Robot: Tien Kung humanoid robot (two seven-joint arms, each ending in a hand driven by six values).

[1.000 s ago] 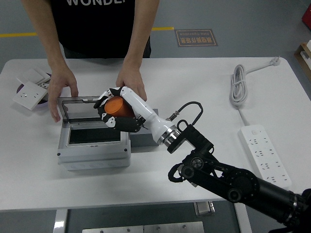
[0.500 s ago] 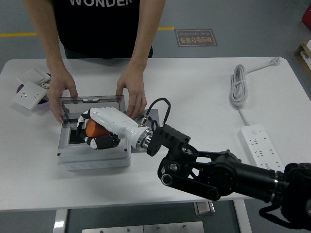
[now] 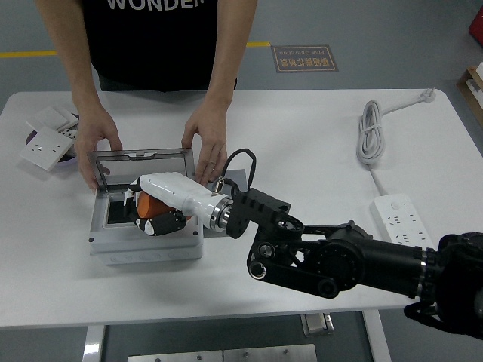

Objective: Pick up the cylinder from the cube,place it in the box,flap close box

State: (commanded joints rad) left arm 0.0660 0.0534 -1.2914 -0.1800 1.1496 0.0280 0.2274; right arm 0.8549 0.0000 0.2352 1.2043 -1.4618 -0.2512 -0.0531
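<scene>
My right hand (image 3: 151, 211), white with black fingers, is shut on the orange cylinder (image 3: 149, 205) and holds it inside the open grey box (image 3: 143, 245) at the table's left. The box's clear lid (image 3: 139, 162) stands raised at the back. A person at the far side holds the lid with both hands, one hand (image 3: 94, 143) at its left corner, the other hand (image 3: 207, 143) at its right. A dark grey cube (image 3: 240, 181) shows partly behind my forearm, to the right of the box. My left arm is out of view.
White socket plates (image 3: 47, 139) lie at the far left. A white power strip (image 3: 407, 237) lies at the right, with a coiled white cable (image 3: 370, 136) behind it. My black right arm (image 3: 355, 264) crosses the table's front right.
My right hand carried the cylinder leftward from above the box's right edge and down into the box. The person's hands stayed on the lid.
</scene>
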